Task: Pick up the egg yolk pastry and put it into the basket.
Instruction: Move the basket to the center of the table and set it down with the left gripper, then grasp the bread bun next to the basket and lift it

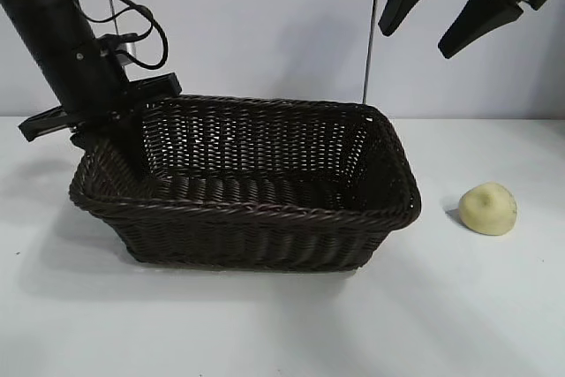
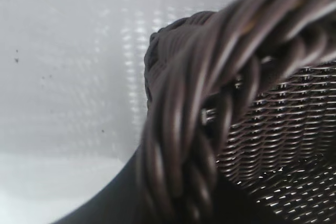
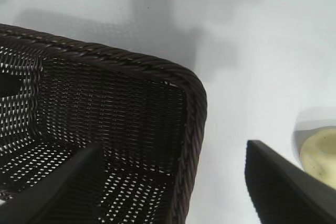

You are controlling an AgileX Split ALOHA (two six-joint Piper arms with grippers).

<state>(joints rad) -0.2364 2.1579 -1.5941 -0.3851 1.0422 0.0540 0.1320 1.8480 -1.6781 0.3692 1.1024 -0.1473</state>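
The pastry (image 1: 487, 208) is seen lying on the table (image 1: 494, 306) near its right edge, just beside the basket (image 1: 247, 209). The right gripper (image 1: 455, 6) is held high above, fingers spread. The left gripper (image 1: 101, 116) is closed on the basket's left rim.

Looks like a robotics lab test cell, not a home or shop. Bare matte white tabletop (image 1: 265, 324), plain pale grey backdrop wall (image 1: 265, 24), thin vertical pole (image 1: 372, 33) behind. Two black robot arms over the surface, exposed black cable loops (image 1: 146, 37) on the left one. Only staged props out.
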